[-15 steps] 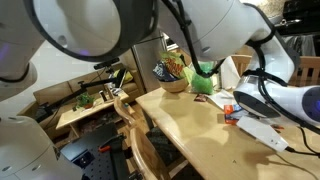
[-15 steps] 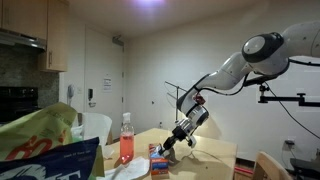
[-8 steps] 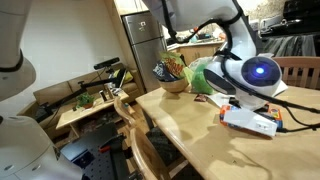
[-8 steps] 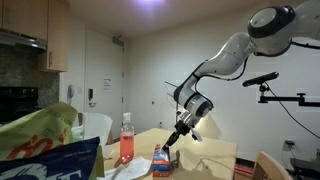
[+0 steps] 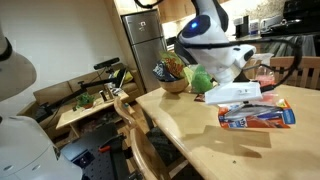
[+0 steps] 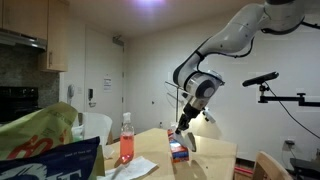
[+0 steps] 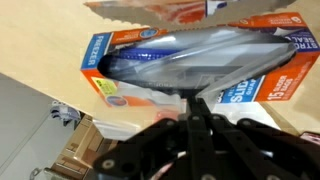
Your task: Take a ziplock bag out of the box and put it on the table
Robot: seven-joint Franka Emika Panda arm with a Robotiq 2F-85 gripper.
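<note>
Your hand (image 7: 194,100) is closed right down. Its two dark fingers (image 7: 186,118) meet at a point on the near edge of the ziplock bag (image 7: 190,55), and in the wrist view they look pinched on the film and nothing else.

The bag lies straight ahead of the fingertips, spilling from the open top of the box (image 7: 100,62). Its long axis runs crosswise to the hand and parallel to the carton's length. In an exterior view the bag (image 5: 233,92) shows as a whitish sheet raised just above the box (image 5: 258,116), which hangs in the air beneath the hand. You cannot tell from these views whether the bag's far end has cleared the opening.

The plastic is thin, glossy and creased, and it hangs limp. It will drape from the pinch rather than hold a shape, and it is probably slippery between the pads. The box is light printed cardboard, orange-red with a blue end panel, flat and rectangular.

The extraction looks partly done. Your next move likely calls for drawing the hand up and away from the opening, then across to bare tan wood. Watch the light box, which has ridden up with the bag.
</note>
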